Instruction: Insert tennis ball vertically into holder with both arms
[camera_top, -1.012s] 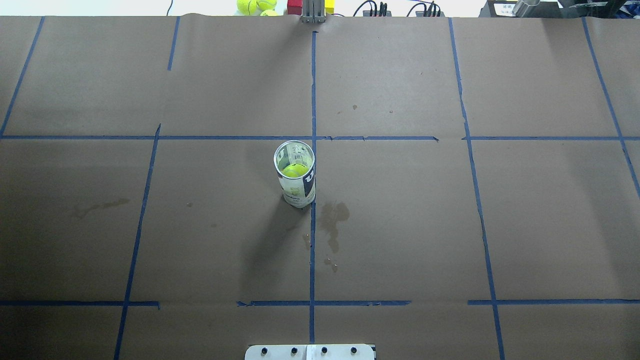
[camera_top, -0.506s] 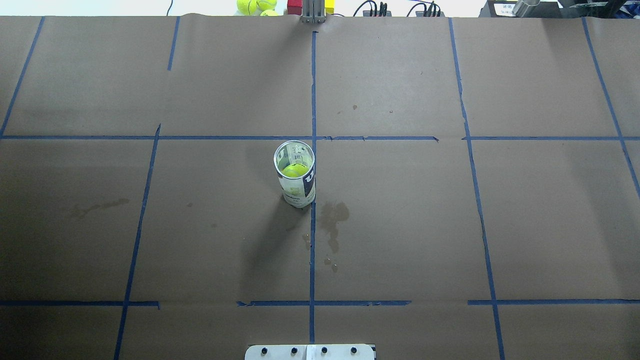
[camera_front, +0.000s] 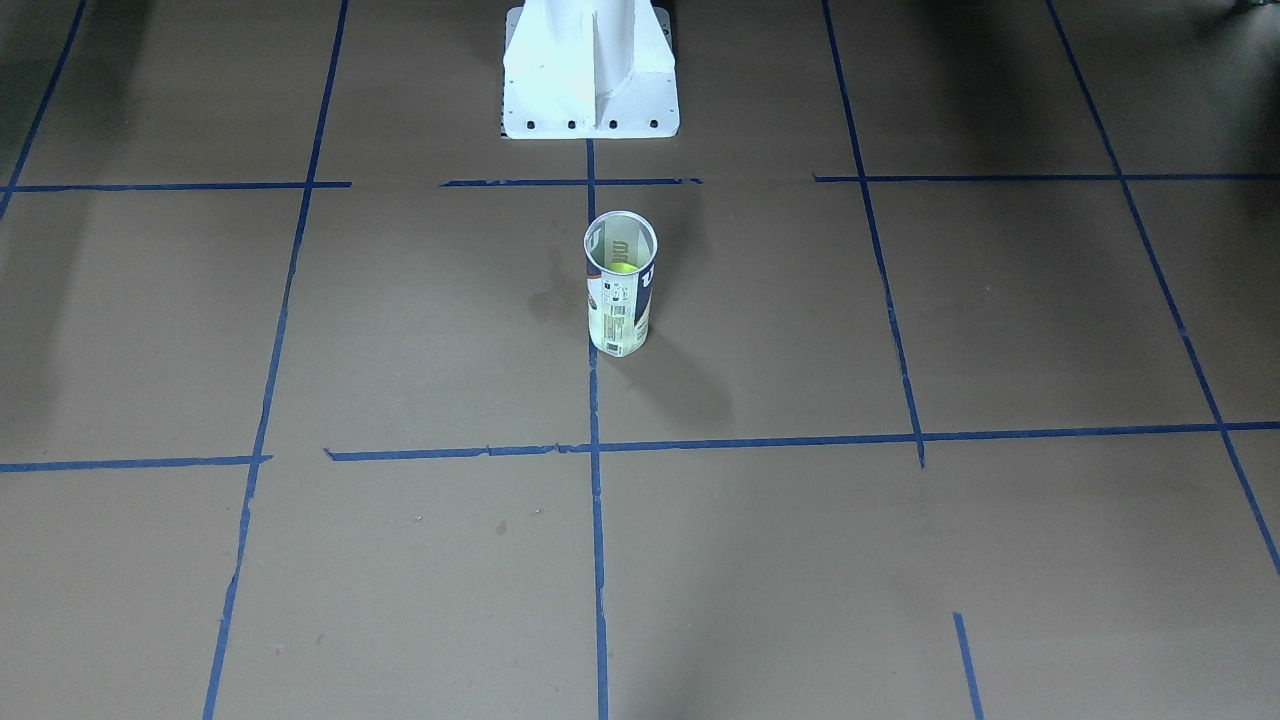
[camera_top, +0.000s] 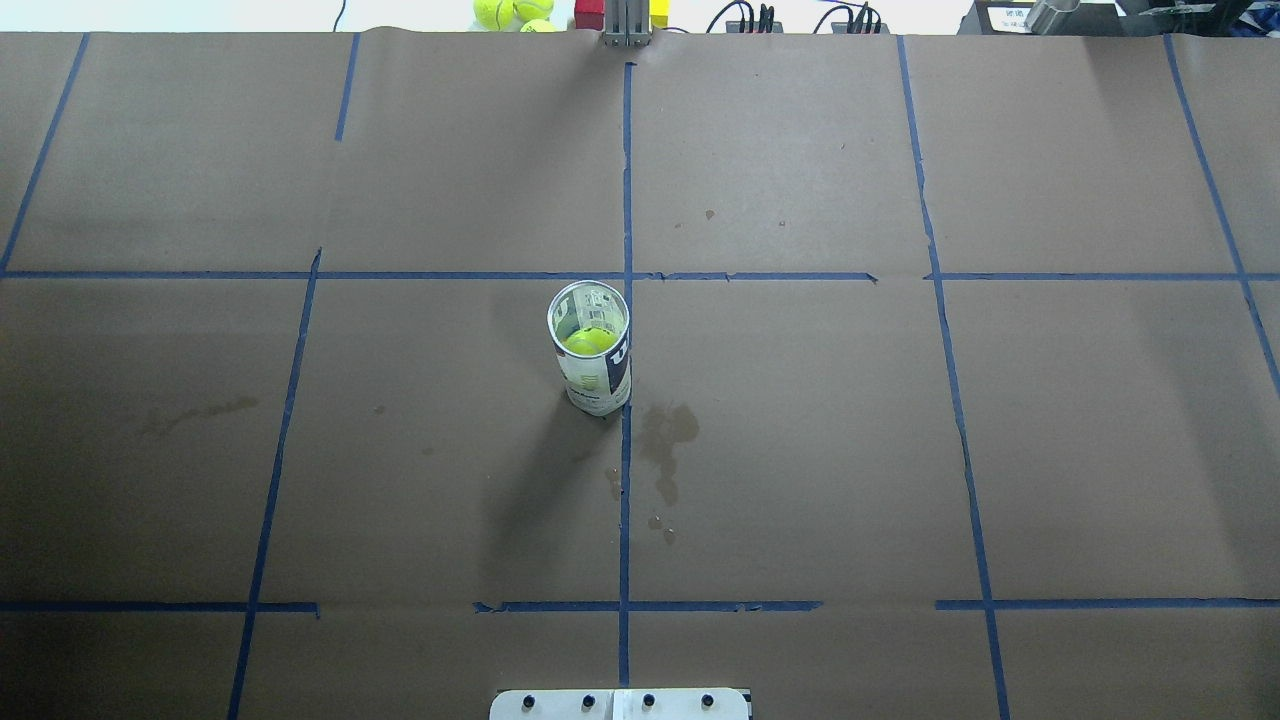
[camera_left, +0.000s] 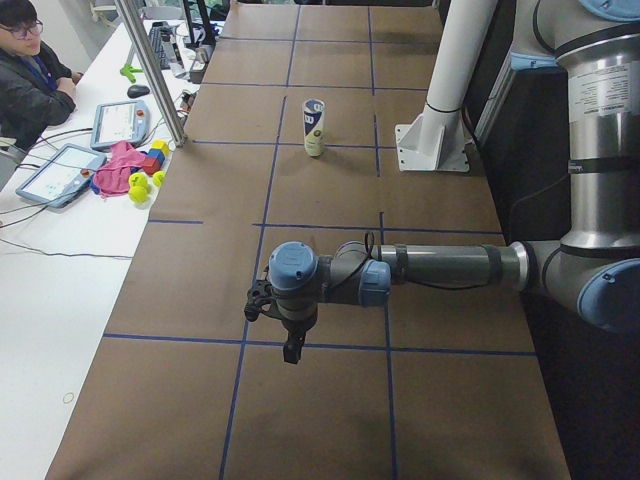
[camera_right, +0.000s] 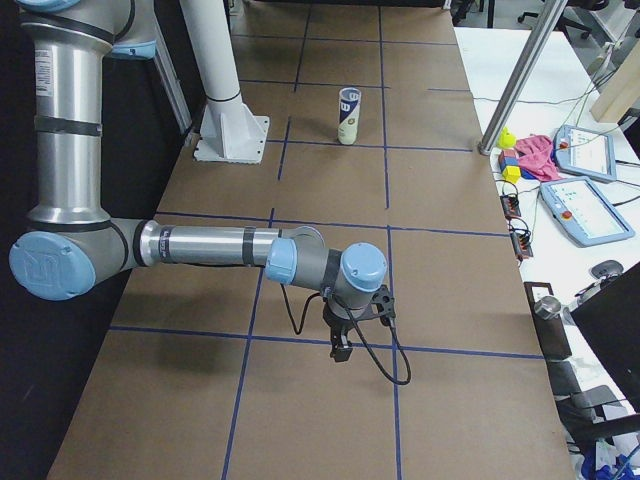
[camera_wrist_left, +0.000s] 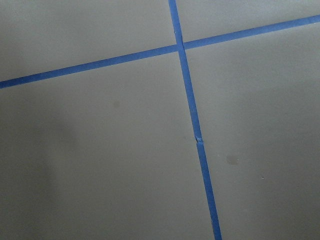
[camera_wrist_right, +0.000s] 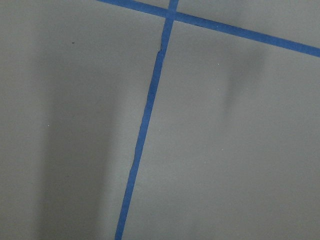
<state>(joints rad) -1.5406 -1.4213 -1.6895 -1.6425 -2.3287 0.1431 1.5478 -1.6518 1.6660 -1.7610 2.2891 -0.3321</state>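
Both arms hang low over the table ends, well clear of the work. Whether the left gripper (camera_left: 291, 352) and right gripper (camera_right: 342, 349) are apart or together cannot be told. At mid-table the holder (camera_top: 592, 372) stands upright with its mouth up, and the ball (camera_top: 588, 341) sits inside, so the task is likely done. Spare balls (camera_top: 508, 12) lie at its 11 o'clock.

The holder (camera_front: 620, 300) stands upright on the brown-papered counter (camera_front: 300, 330) with its open mouth upward, and a yellow-green tennis ball (camera_front: 622, 267) shows inside. Its foot sits right at the central blue tape line (camera_front: 597, 540). A dark stain (camera_front: 548, 295) lies just beside it. The white pedestal base (camera_front: 590, 80) stands apart from the holder, at the view's top edge.
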